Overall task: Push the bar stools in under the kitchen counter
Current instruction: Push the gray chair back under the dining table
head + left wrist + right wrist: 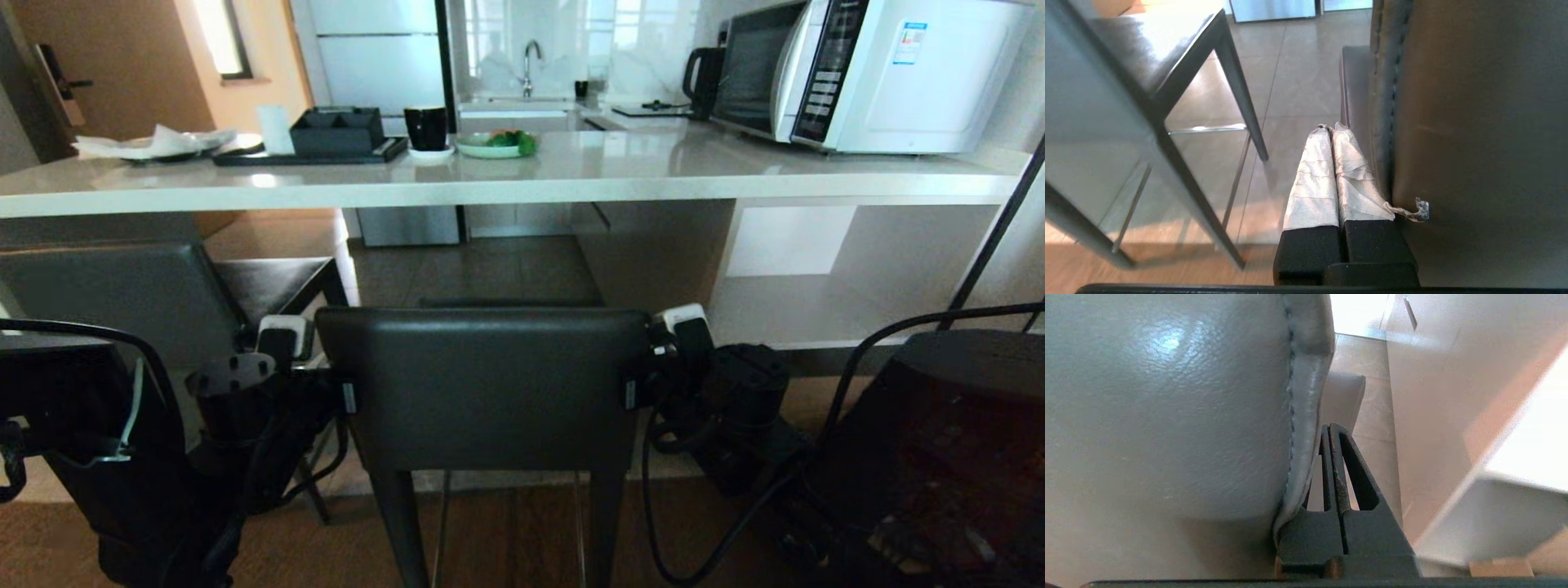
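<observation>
L gripper & R gripper, fingers closed on nothing, flank the near bar stool's backrest edges; worktop straight ahead, so push fwd.

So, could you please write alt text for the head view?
A dark grey bar stool stands short of the pale kitchen counter, with the shut left gripper and shut right gripper flanking its backrest. A second stool is at left, a microwave on top.

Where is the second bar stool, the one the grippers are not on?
In the head view the second bar stool stands at left, beside the centre stool, seat partly under the kitchen counter.
</observation>
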Robot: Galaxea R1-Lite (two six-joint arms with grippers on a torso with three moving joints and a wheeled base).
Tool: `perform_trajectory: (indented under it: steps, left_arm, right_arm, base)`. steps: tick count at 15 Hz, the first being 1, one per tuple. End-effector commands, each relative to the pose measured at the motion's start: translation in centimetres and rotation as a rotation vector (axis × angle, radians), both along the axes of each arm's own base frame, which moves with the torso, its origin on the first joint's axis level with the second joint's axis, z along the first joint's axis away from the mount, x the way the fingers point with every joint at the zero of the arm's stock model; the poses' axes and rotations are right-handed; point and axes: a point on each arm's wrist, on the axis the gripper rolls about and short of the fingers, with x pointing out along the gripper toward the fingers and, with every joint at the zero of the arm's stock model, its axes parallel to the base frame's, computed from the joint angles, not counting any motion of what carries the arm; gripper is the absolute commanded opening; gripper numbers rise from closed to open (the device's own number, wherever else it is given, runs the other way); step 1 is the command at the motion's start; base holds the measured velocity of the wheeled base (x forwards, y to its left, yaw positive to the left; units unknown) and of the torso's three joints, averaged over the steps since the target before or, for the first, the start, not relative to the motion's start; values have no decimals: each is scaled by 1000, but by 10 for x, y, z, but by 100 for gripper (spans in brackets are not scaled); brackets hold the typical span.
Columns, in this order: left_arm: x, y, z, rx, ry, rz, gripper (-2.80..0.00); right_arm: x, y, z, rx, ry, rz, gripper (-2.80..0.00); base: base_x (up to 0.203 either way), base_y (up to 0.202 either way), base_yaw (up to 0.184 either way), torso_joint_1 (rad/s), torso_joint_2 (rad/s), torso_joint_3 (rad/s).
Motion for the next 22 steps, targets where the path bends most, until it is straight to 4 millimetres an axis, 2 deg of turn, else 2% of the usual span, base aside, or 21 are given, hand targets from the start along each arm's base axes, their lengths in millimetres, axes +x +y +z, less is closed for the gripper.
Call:
perform_trajectory:
  steps: [1,16,22]
  left_arm:
    - [0,-1,1,-3,-7,-2,-280]
    - [-1,-3,-1,2,-1,-10,-280]
    - [0,-5,-1,-1,-5,-16,-280]
  right_arm:
    - [-4,6,1,6,-10,19,-280]
    - [-5,6,2,8,-12,20,-280]
    - [-4,7,1,7,-11,20,-280]
  base:
    - [193,0,2,7,2,-2]
    - [187,0,1,2,3,4]
    - [33,0,0,2,2,1]
